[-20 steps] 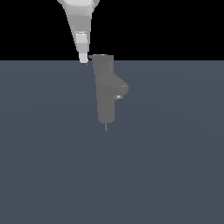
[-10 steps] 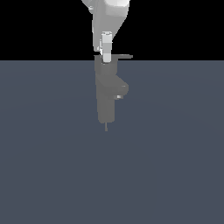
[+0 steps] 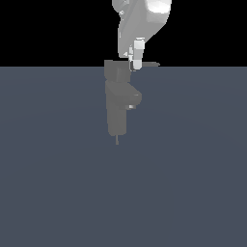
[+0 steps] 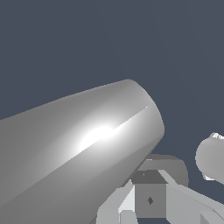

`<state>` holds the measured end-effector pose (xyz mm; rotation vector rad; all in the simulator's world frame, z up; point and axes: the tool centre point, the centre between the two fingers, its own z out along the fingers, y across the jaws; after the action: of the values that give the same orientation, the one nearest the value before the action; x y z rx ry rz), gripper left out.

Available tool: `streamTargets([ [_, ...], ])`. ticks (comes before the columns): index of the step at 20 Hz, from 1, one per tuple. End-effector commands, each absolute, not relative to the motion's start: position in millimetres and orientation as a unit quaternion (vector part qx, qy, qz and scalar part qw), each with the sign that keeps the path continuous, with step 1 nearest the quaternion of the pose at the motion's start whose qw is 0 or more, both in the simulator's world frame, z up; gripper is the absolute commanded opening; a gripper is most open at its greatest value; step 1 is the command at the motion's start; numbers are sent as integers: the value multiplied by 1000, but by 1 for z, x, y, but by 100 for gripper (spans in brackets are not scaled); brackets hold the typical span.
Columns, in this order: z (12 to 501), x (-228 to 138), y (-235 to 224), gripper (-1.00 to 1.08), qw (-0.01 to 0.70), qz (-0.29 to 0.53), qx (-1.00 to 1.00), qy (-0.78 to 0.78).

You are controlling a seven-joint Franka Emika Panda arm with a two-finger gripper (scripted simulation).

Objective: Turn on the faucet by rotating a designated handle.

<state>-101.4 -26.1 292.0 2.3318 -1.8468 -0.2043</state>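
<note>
The faucet (image 3: 117, 108) is a matte grey upright column standing on the dark blue-grey floor, with a short stubby spout (image 3: 133, 99) on the exterior view's right. On top sits the handle's chunky hub (image 3: 115, 70). Its thin flat blade (image 3: 150, 63) points to the exterior view's right. My white gripper (image 3: 136, 66) comes down from above. Its fingers (image 3: 138, 53) show as one narrow stub with no gap, and the tip sits on the blade just right of the hub. In the wrist view a grey block (image 4: 150, 199) shows between pale parts, and I cannot tell what it is.
The floor (image 3: 193, 183) is flat and dark blue-grey, with a black background above it. A large shiny grey rounded body (image 4: 74, 153) fills much of the wrist view. A thin pin (image 3: 116, 140) sticks out under the faucet column.
My gripper has moved from the left of the faucet's top across to its right side and now sits at the handle blade. The blade now sticks out to the right.
</note>
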Motion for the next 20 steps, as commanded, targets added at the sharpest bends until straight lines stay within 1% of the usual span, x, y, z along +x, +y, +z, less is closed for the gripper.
streamTargets([
  [1, 292, -94, -34, -100, 79, -67, 778, -620],
  [20, 285, -37, -86, -100, 77, -64, 772, -627],
])
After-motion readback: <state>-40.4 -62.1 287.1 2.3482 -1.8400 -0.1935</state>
